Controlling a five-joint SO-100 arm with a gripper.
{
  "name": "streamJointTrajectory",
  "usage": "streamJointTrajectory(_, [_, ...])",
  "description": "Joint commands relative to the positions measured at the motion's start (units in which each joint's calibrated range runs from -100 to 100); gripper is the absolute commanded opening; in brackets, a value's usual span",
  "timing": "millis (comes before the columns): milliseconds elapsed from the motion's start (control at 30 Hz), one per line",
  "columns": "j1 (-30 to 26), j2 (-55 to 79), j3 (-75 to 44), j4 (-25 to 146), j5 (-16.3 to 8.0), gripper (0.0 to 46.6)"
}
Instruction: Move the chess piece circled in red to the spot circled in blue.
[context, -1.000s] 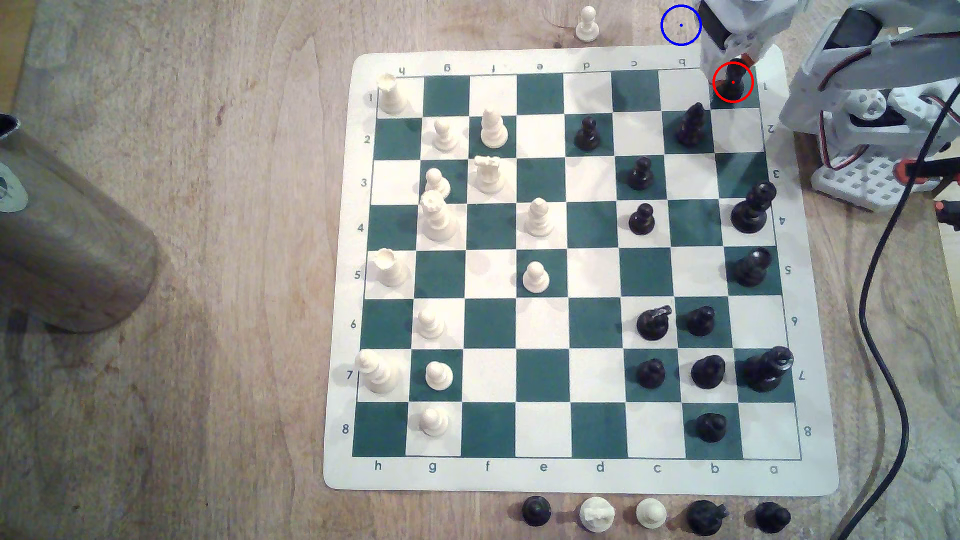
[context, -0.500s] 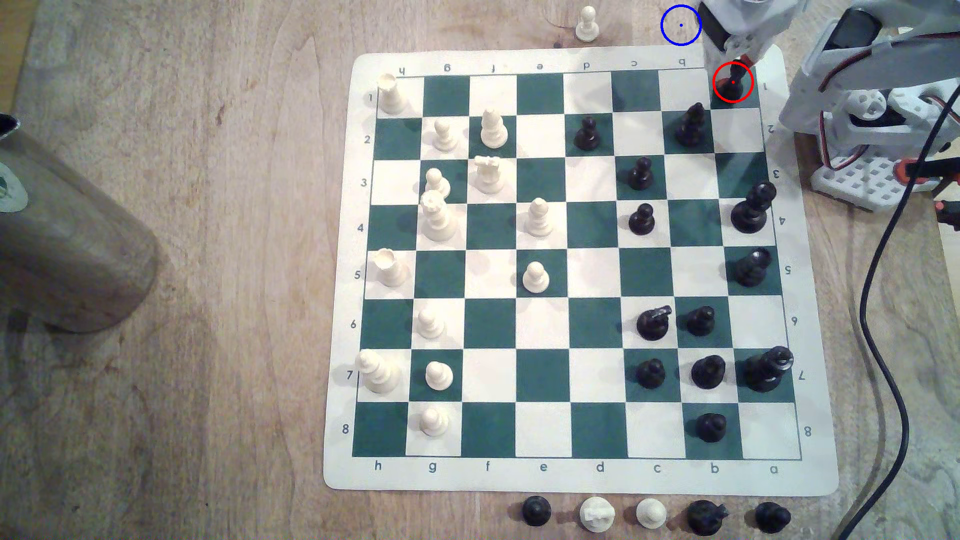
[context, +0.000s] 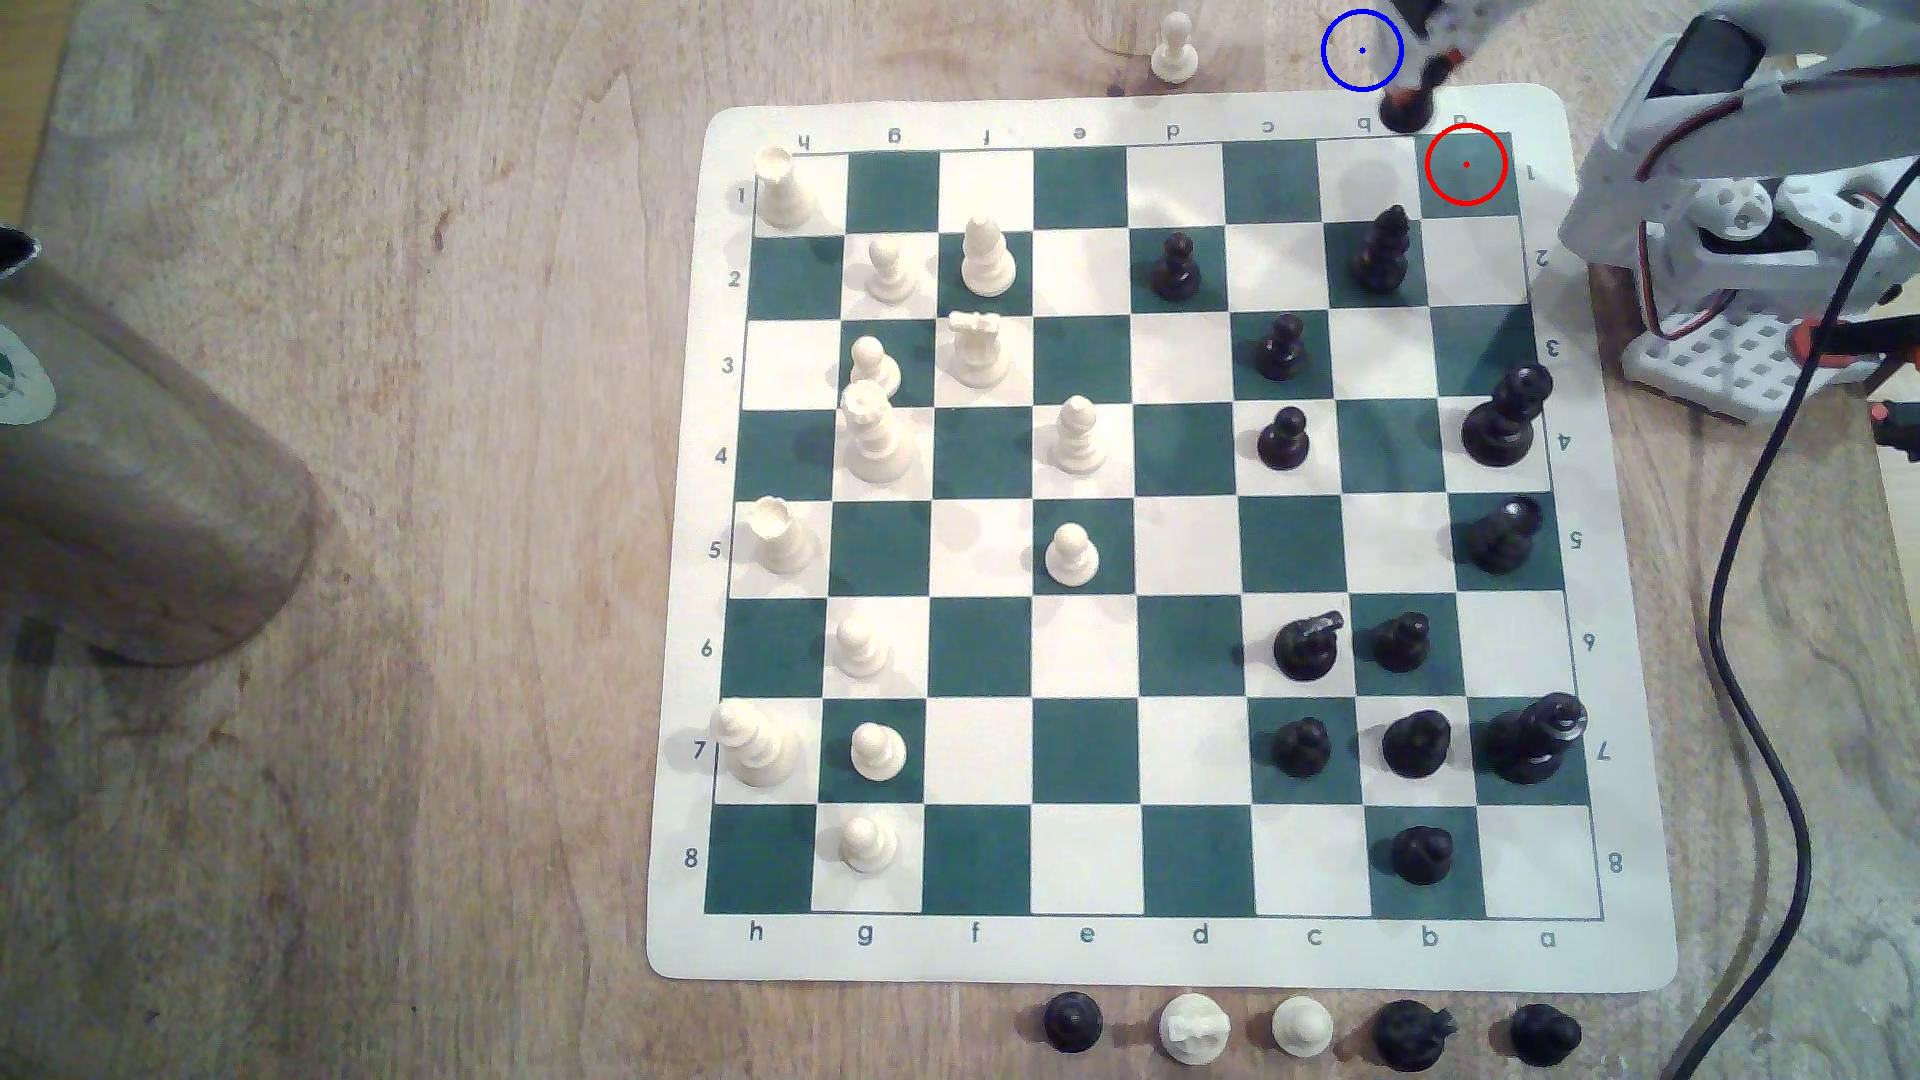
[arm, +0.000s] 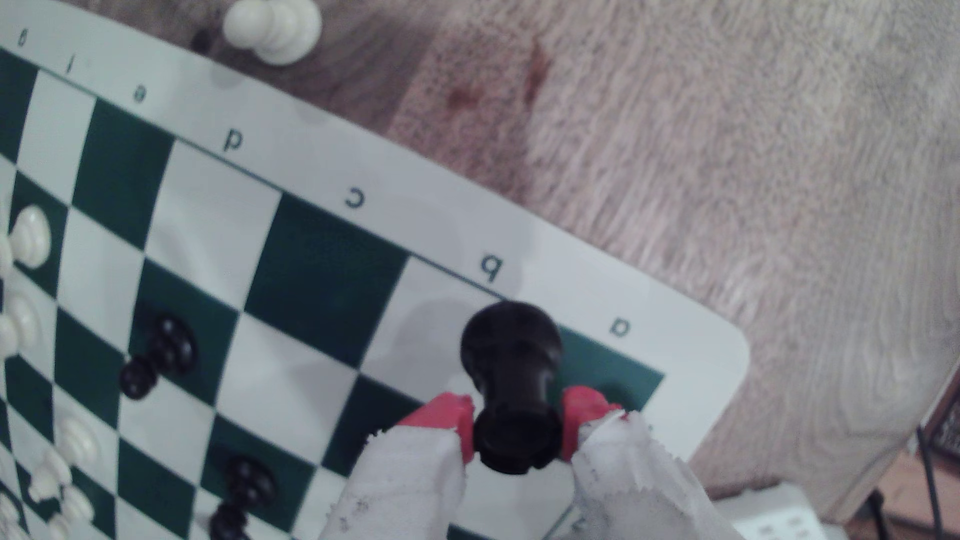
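The chess piece circled in red, a small black rook (context: 1403, 110), now hangs over the board's far margin near the b label, just outside the red ring (context: 1466, 164), which encloses a bare green corner square. My gripper (context: 1417, 89) is shut on it. In the wrist view the rook (arm: 511, 358) is pinched at its top between the red-padded fingers (arm: 447, 420), its base hanging above the corner squares, with my gripper (arm: 518, 433) around it. The spot circled in blue (context: 1362, 50) is bare wood just beyond the rook, toward the exterior view's left.
A white pawn (context: 1175, 49) stands off the board to the exterior view's left of the blue ring. A tall black piece (context: 1382, 249) stands on b2. The arm's base (context: 1745, 270) and a black cable (context: 1766, 540) lie on the exterior view's right.
The rook has left the red-circled corner square, lifted and carried toward the blue ring in my gripper. The arm has swung toward the exterior view's top left.
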Motion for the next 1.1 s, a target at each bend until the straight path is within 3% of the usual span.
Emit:
streamJointTrajectory(0, [1.7,3.8,-6.1,-3.6,1.3,0.3])
streamJointTrajectory(333, [6.9,14.4,-6.6,-11.9,3.8,0.3])
streamJointTrajectory(967, [7.2,19.8,-7.6,-16.6,4.9,0.3])
streamJointTrajectory(1067, [7.4,20.8,-7.6,-16.5,5.0,4.0])
